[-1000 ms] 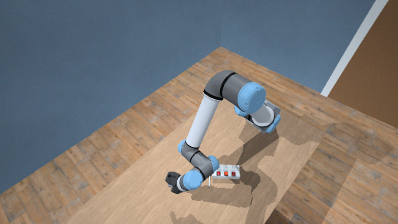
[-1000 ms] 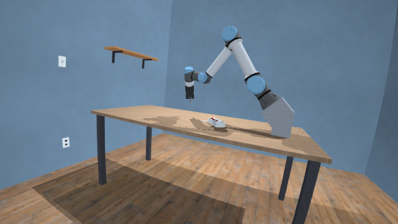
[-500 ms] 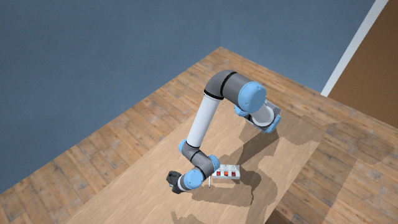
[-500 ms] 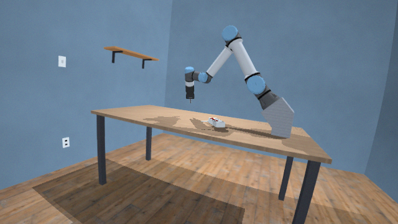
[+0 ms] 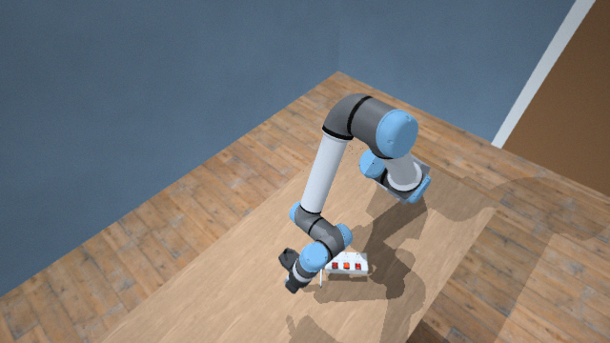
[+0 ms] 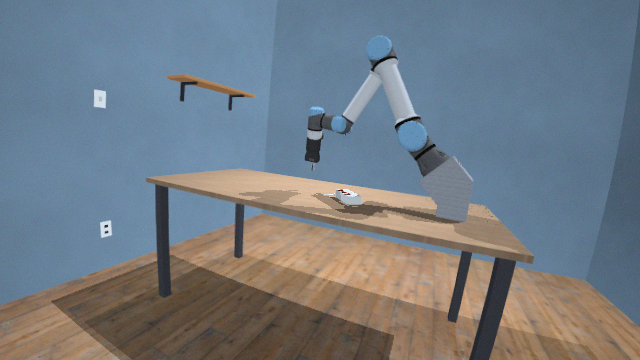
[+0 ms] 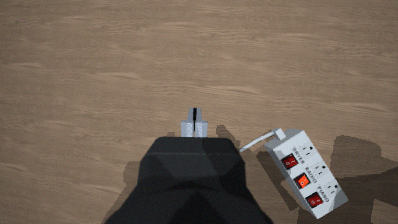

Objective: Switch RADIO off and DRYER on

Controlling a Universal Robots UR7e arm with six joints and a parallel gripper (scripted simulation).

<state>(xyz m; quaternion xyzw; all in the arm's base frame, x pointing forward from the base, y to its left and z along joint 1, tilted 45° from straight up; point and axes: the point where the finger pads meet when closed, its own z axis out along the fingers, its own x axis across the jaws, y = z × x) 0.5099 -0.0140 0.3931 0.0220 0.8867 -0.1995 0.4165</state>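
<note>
A white power strip (image 5: 358,261) (image 6: 354,198) (image 7: 292,141) lies flat and the right way up on the wooden table (image 5: 229,295) (image 6: 210,182) (image 7: 100,70). It has three red rocker switches labelled DRYER (image 7: 290,161), RADIO (image 7: 302,181) and PIANO (image 7: 314,200). The RADIO rocker glows brighter orange than the other two. A short white cable (image 7: 257,141) leaves the strip's DRYER end. My gripper (image 5: 292,287) (image 6: 312,165) (image 7: 194,114) is shut on nothing. It points straight down, well above the table and off to the side of the strip's cable end.
The arm's grey base block (image 5: 405,183) (image 6: 447,190) stands on the table beyond the strip. The table's long edges run close on both sides in the top view. A wall shelf (image 6: 210,85) hangs far off.
</note>
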